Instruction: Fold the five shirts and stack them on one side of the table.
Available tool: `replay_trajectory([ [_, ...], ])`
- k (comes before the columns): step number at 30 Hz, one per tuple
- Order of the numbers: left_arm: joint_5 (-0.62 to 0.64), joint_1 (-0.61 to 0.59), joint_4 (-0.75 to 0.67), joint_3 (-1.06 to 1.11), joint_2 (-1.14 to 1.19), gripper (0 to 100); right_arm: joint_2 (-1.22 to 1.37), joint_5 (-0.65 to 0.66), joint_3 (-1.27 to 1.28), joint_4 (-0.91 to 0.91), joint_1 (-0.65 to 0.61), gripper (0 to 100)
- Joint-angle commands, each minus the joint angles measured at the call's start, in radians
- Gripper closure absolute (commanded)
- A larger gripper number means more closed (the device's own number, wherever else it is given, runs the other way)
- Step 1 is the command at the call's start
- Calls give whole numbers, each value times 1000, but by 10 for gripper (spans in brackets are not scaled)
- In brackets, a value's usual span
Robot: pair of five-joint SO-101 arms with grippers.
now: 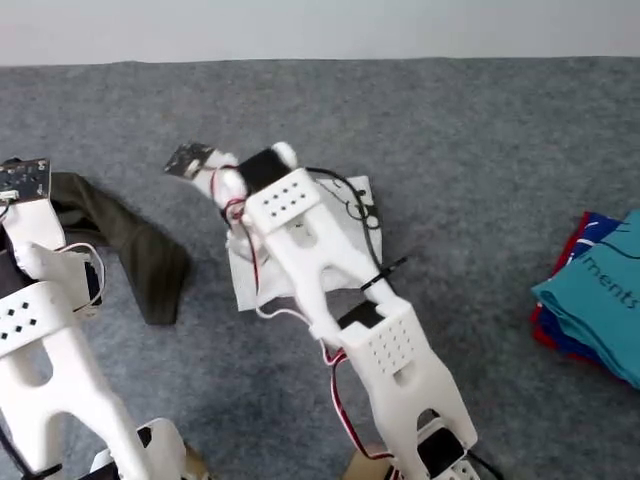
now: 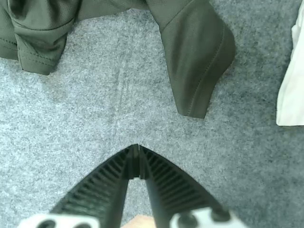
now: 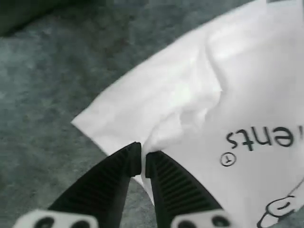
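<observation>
Ribbed black fingers [image 3: 118, 175] of the right gripper [image 3: 143, 156] sit closest to my lens, narrowed to a slit on the near edge of the white shirt [image 3: 190, 95]. Cloth puckers right at the tips, so I judge that a thin fold is pinched. That is my worry: with so little fabric caught, a pull could let it slip out, or drag the whole shirt across the grey table [image 1: 450, 150] instead of folding it. The left gripper [image 2: 138, 153] is closed tip to tip on nothing, hanging over bare table short of the olive shirt [image 2: 194, 57], which lies crumpled near the white one. A careless sweep could snag it. The folded stack [image 1: 600, 300] lies well apart, at the table's edge on the right arm's side.
</observation>
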Motion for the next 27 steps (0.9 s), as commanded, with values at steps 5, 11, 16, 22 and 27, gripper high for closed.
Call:
replay_trajectory([
  [5, -9, 3, 6, -12, -29, 997, -171, 38, 227, 42, -68, 949],
  [11, -9, 3, 6, -10, -29, 997, -268, -11, 284, 42, -27, 741],
  [16, -9, 3, 6, -10, -29, 997, -351, -9, 284, 30, 18, 739],
  [22, -9, 3, 6, -10, -29, 997, -323, -9, 287, 8, 102, 848],
  [27, -9, 5, 6, -10, -29, 997, -286, 37, 311, 42, 102, 983],
])
